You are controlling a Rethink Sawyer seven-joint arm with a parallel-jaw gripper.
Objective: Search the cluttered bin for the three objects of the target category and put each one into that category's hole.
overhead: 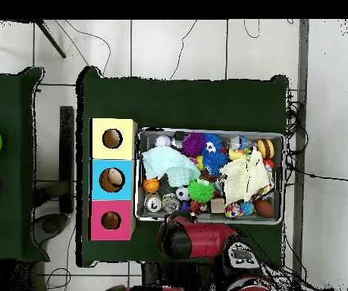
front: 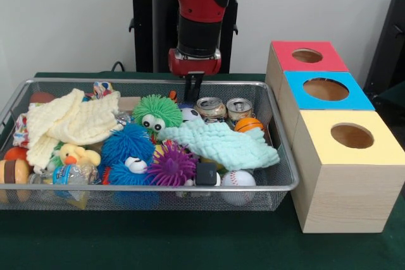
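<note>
The silver wire-mesh bin (front: 152,188) is full of clutter; it also shows in the overhead view (overhead: 140,174). A yellow plush duck (front: 77,154) with an orange beak lies at its front left, half under a yellow cloth (front: 69,121). A small orange bit (front: 172,95) peeks out behind the green fuzzy ball; it looks like part of the striped tiger, which also shows in the overhead view. My gripper (front: 193,88) hangs over the bin's far rim, above a small soccer ball (front: 190,115), holding nothing that I can see. The red-faced box's hole (front: 307,55) is at the far right and also shows in the overhead view (overhead: 111,220).
Green (front: 156,112), blue (front: 128,150) and purple (front: 172,165) fuzzy balls, a mint cloth (front: 221,143), two cans (front: 211,108), a basketball (front: 249,124) and a baseball (front: 238,179) fill the bin. Blue-faced (front: 326,88) and yellow-faced (front: 352,135) boxes stand nearer the camera than the red one.
</note>
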